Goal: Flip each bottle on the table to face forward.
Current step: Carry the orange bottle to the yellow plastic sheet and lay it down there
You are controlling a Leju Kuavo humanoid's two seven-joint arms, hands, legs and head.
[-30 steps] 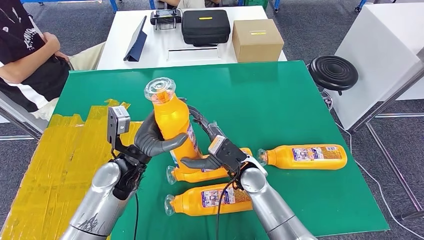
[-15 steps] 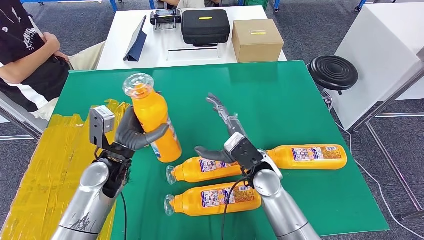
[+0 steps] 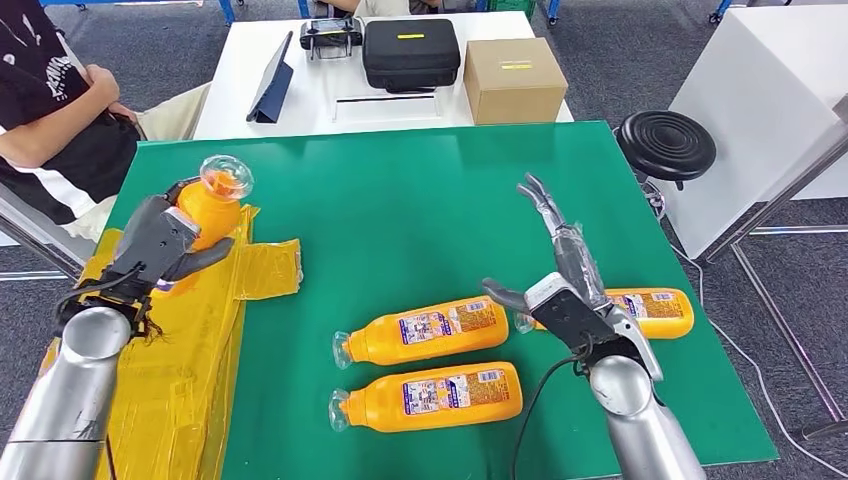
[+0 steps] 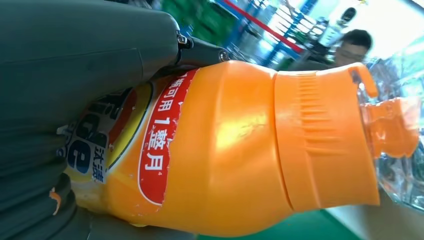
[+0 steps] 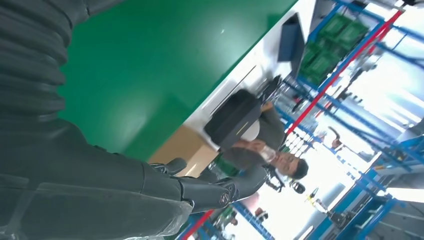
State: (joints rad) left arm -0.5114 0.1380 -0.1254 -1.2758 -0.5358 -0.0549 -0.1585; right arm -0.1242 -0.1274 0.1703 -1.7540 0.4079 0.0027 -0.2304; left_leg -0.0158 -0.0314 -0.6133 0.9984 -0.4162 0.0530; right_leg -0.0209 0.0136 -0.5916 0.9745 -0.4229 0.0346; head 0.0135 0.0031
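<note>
Head view: a green tabletop (image 3: 450, 200) carries yellow tape (image 3: 190, 330) along its left edge; a white table (image 3: 330, 90) behind it bears a black case (image 3: 411, 52) and a cardboard box (image 3: 514, 80). A seated person (image 3: 50, 100) is beyond the far-left corner. The left hand (image 3: 160, 245) grips an orange bottle (image 3: 205, 215) at a steep tilt over the tape. The right hand (image 3: 565, 275), fingers spread and holding nothing, hovers over the bottle by the right edge (image 3: 640, 305). The middle bottle (image 3: 425, 333) and the nearest bottle (image 3: 430, 396) lie on their sides near the front edge.

Left wrist view: the fingers (image 4: 75, 65) wrap the labelled bottle.

Right wrist view: the outstretched fingers (image 5: 200, 190) are bare above the green surface.
</note>
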